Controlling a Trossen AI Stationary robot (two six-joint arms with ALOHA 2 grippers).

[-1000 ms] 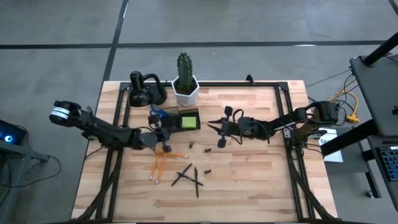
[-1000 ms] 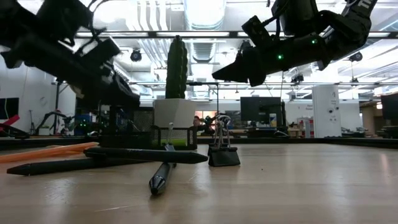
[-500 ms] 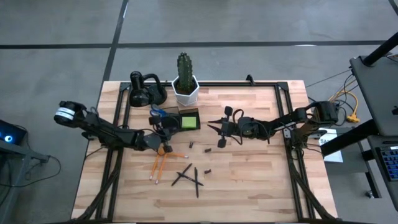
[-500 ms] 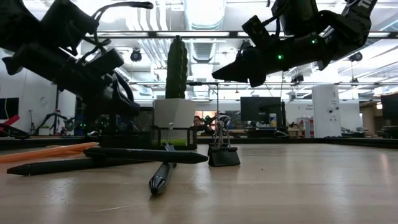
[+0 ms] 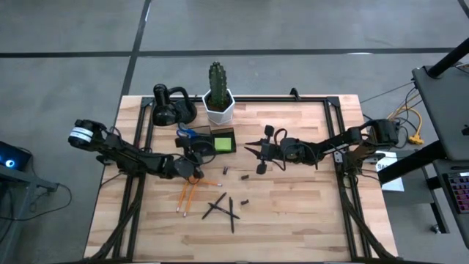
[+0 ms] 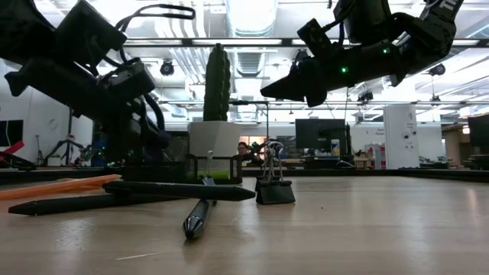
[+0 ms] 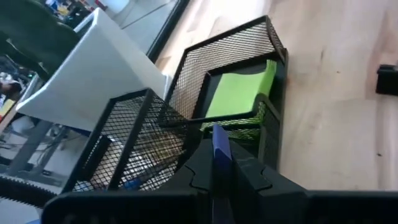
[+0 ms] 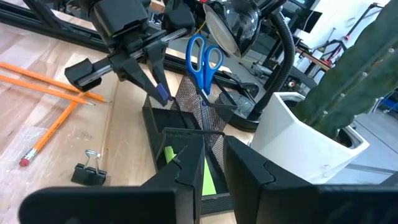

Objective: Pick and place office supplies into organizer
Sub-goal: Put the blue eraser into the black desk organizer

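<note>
Here's my wooden table [image 5: 293,213], and on its far side the organizer [image 5: 212,141], a dark mesh box just beside the white cactus pot [image 5: 219,107]. Its open compartment holds the lime-green sticky-note pad [image 7: 239,93], and the blue-handled scissors [image 8: 203,59] stand upright in the tall mesh cup. My left gripper [image 5: 192,167] hangs just in front of that box, fingers [image 7: 249,177] pinched together on a small blue piece [image 7: 221,146] that pokes out between them, right above the mesh rim. My right gripper [image 5: 261,158] hovers over mid-table, jaws a narrow gap apart, nothing between them. Down on the wood: orange pencils [image 5: 187,194], crossed black pens [image 5: 223,207], and near the organizer a small binder clip [image 8: 87,172].
</note>
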